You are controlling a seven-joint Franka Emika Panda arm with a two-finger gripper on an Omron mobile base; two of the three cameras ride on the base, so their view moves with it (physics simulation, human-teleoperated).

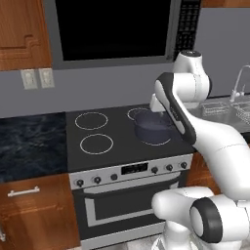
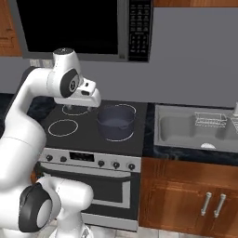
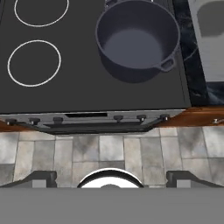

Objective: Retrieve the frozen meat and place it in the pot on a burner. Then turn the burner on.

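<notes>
The dark blue-grey pot (image 1: pixel 154 128) (image 2: pixel 116 122) (image 3: pixel 136 41) stands on the front right burner (image 2: pixel 115 138) of the black cooktop, and its inside looks bare. My gripper (image 2: pixel 80 108) (image 3: pixel 112 177) hangs above the cooktop, a little left of the pot and higher than its rim. It is open wide, with nothing between the dark fingertips (image 3: pixel 41 177). The frozen meat is out of view.
Two bare burner rings (image 1: pixel 96 143) (image 3: pixel 34 62) lie on the cooktop's left half. A row of knobs (image 1: pixel 154 170) (image 3: pixel 118 117) runs along the stove front. A microwave (image 1: pixel 112 29) hangs above. A sink (image 2: pixel 186 125) with a wire rack sits right of the stove.
</notes>
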